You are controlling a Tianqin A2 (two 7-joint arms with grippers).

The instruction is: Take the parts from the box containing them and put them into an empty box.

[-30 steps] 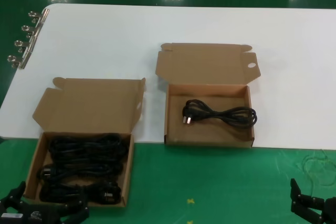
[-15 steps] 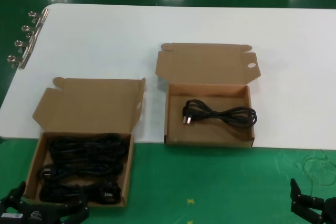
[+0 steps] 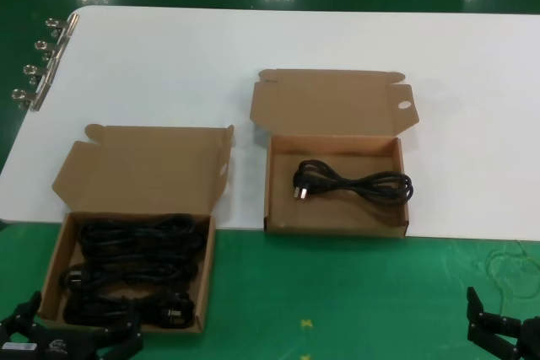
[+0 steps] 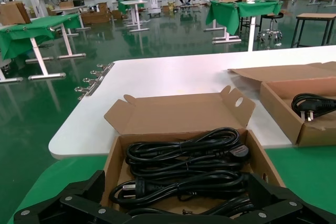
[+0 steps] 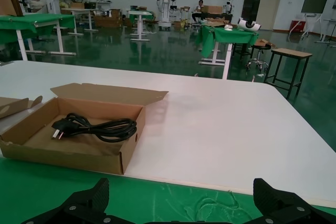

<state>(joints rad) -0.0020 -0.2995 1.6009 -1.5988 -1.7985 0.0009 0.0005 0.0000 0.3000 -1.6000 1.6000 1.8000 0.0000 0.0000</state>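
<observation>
One brown box (image 3: 52, 267) sits at the front left and holds several black power cords (image 3: 135, 271); both show close up in the left wrist view, box (image 4: 113, 156) and cords (image 4: 184, 163). My left gripper (image 3: 80, 330) is open and empty, just short of that box's near edge, with its fingers (image 4: 97, 182) spread wide. The other brown box stands right of centre and holds one black cord (image 3: 350, 183), also seen in the right wrist view (image 5: 94, 126). My right gripper (image 3: 506, 330) is open and empty, low at the front right.
The white table (image 3: 295, 40) stretches behind the boxes. A row of metal binder clips (image 3: 38, 65) lines its left edge. A green cloth (image 3: 337, 292) covers the front strip, with loose thread marks (image 3: 510, 267) near my right gripper.
</observation>
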